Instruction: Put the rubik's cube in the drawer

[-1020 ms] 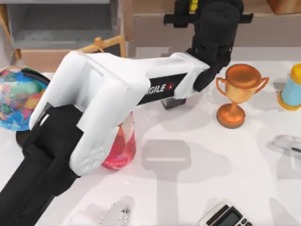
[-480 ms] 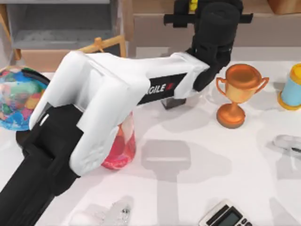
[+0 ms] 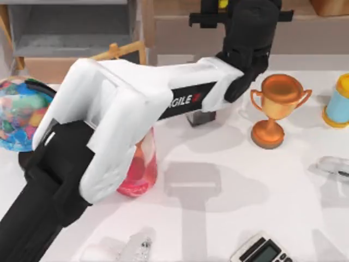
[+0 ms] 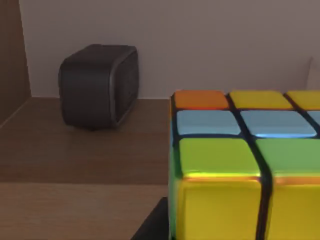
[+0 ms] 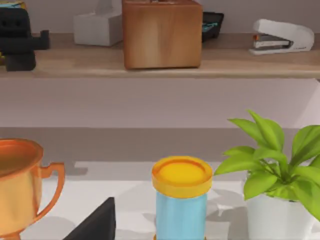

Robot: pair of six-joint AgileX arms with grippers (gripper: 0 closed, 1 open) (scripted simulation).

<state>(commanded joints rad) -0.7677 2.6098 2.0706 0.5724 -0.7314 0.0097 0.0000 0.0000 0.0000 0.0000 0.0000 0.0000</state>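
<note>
My left arm reaches across the table to the far shelf. Its gripper [image 3: 218, 16] is shut on the rubik's cube [image 3: 223, 4], which shows as a bit of yellow at the top edge. Up close, the rubik's cube [image 4: 240, 165] has yellow, green, pale blue and orange squares and hangs over the wooden shelf [image 4: 75, 150]. The drawer [image 3: 71, 46], grey inside with a light wood front, stands open at the far left, well left of the gripper. A dark part of my right gripper [image 5: 95, 225] sits low near the blue can.
A gold trophy [image 3: 275, 109], a blue can with a yellow lid [image 3: 338, 103], a globe [image 3: 22, 112], a red flask [image 3: 139, 166] and a calculator [image 3: 262, 251] stand on the table. A dark speaker [image 4: 97, 85] and a wooden box [image 5: 161, 32] rest on the shelf.
My left gripper has moved slightly farther toward the shelf with the cube in it. Nothing else has moved.
</note>
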